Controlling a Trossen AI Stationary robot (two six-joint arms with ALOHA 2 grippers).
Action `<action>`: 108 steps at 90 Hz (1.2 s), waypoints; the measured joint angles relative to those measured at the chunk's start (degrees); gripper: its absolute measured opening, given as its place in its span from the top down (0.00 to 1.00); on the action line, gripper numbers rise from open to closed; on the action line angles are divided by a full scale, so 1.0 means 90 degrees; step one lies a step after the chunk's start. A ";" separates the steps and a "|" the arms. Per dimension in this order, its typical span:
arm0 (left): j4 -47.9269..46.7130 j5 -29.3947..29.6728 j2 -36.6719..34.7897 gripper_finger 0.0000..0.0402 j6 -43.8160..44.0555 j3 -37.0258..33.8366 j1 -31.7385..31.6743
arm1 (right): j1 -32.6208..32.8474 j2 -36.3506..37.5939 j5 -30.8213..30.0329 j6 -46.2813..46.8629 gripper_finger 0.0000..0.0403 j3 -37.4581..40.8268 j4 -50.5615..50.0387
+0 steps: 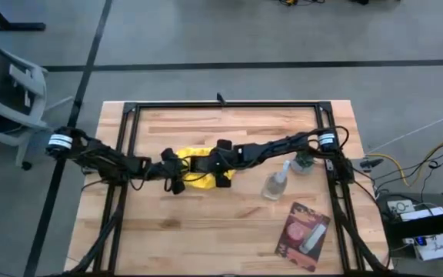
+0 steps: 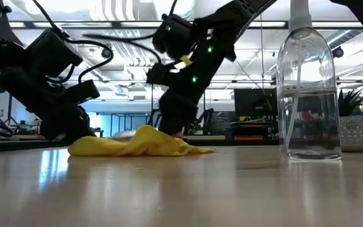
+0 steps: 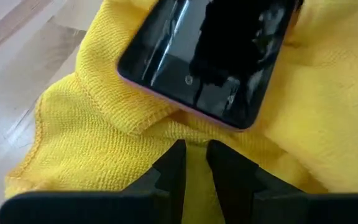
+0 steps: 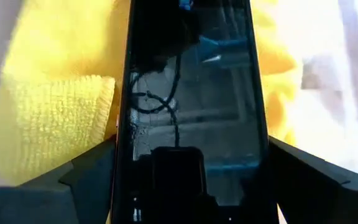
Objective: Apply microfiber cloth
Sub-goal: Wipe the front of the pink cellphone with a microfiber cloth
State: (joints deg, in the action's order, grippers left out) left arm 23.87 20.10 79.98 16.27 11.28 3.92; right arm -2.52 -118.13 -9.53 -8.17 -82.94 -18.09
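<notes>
**Cloth pinched by left claw, phone lying on it, wipe stage in hand**

I see the yellow cloth (image 1: 198, 171) bunched near the middle of the wooden surface (image 1: 206, 231), with both arms meeting over it. A phone (image 3: 207, 59) with a dark glass screen lies on the cloth; one fold laps up against its edge.

Left claw (image 3: 195, 163): fingers narrow, almost together, with a ridge of cloth pinched between them just short of the phone's near corner. I judge it is holding the cloth.

Right claw (image 4: 191, 168): its two fingers stand wide, one on each long side of the phone, close against the edges. I read this as bracing or gripping the phone across its width, though I cannot see the contact itself. From table height the right arm comes down onto the cloth heap.

Elsewhere: a clear spray bottle (image 1: 276, 183) stands just to the right of the cloth, apart from it; a pink-and-dark packet (image 1: 304, 233) lies nearer the front right corner; a small potted plant (image 1: 303, 161) sits behind the bottle.

Step, as I judge it: cloth to screen, with the phone steadied by the right arm.

Next move calls for the left claw to lift its pinched fold over the phone's edge and draw it across the glass, with the right claw firm so the phone does not slide
</notes>
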 joint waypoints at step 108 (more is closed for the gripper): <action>0.2914 -0.0369 0.2407 0.79 -0.2211 0.1809 -0.0256 | -0.0581 0.1705 -0.0781 0.0968 0.19 0.0505 -0.1741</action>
State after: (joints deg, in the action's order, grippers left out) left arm 50.09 16.78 101.65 -3.63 27.56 1.62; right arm -7.76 -102.78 -16.56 0.54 -78.39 -33.76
